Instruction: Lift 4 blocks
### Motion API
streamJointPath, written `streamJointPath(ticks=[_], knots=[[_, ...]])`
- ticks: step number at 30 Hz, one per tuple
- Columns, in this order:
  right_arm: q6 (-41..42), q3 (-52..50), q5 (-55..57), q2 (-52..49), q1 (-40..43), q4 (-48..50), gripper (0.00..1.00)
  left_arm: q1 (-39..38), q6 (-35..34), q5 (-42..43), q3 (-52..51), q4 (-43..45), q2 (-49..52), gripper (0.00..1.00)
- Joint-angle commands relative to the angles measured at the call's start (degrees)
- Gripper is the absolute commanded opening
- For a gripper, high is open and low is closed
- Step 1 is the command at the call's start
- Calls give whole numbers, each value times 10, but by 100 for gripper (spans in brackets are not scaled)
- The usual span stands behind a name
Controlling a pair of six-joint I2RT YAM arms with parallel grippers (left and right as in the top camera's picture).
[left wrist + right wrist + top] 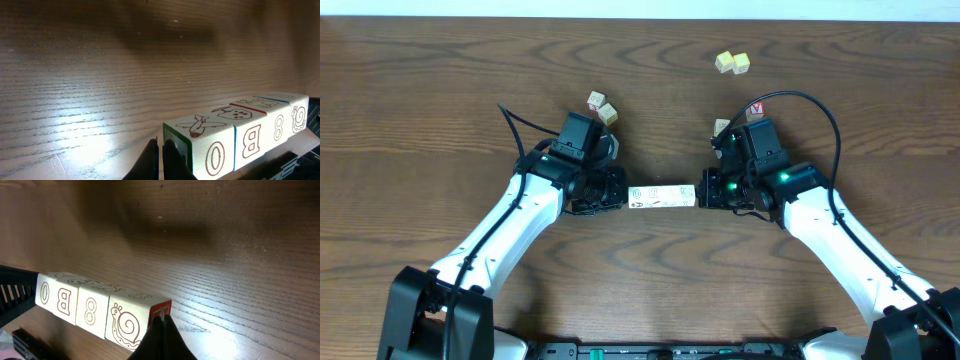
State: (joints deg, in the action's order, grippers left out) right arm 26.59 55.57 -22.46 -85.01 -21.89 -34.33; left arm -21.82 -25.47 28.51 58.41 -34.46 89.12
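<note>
- Nearest me, the two arms reach in from either side. The left gripper (620, 192) and the right gripper (704, 192) face each other across a short gap.
- That gap is filled by the blocks (662, 196), four in a straight row over the middle of the table (440, 80), end to end and touching.
- Each gripper has its fingers pressed together into one blunt tip.
- In the left wrist view the fingers (150, 161) butt the green-edged end face of the O block (216, 150).
- In the right wrist view the fingers (161, 336) butt the red end face of the snail block (127, 325).
- So the row is squeezed by its two ends only, and neither gripper pinches a block. It is clear of the wood.
- As I judge it, a good lift needs equal inward push from both sides and each tip centred on its end face. Both arms should rise level and at the same rate.
- Any slack or tilt would likely let the middle two, the B block (252, 137) and the 8 block (277, 128), buckle out.
- Count in the row: O, B, 8, snail, which makes four.
- Further back, two pale cubes (595, 100) sit just behind the left gripper.
- A pale cube (721, 127) and a red-faced cube (756, 109) sit behind the right gripper.
- Farthest off, two yellow-topped cubes (724, 62) lie side by side, making six loose cubes in all.
</note>
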Motion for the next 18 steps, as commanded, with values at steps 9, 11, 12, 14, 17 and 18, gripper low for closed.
streamJointPath(ticks=[9, 11, 12, 14, 17, 18], knots=[[9, 18, -70, -10, -15, 13, 1, -14, -3, 53, 0, 18, -10, 7], [9, 18, -80, -18, -15, 16, 1, -14, -7, 53, 0, 21, -6, 7], [10, 18, -82, -21, -15, 18, 1, -14, -8, 54, 0, 22, -3, 7], [13, 18, -81, -29, -15, 22, 1, -14, -10, 53, 0, 22, 5, 7], [13, 18, -81, -37, -15, 27, 1, -14, -10, 53, 0, 25, 16, 7], [13, 18, -80, -40, -15, 28, 1, -14, -10, 53, 0, 28, 20, 7]])
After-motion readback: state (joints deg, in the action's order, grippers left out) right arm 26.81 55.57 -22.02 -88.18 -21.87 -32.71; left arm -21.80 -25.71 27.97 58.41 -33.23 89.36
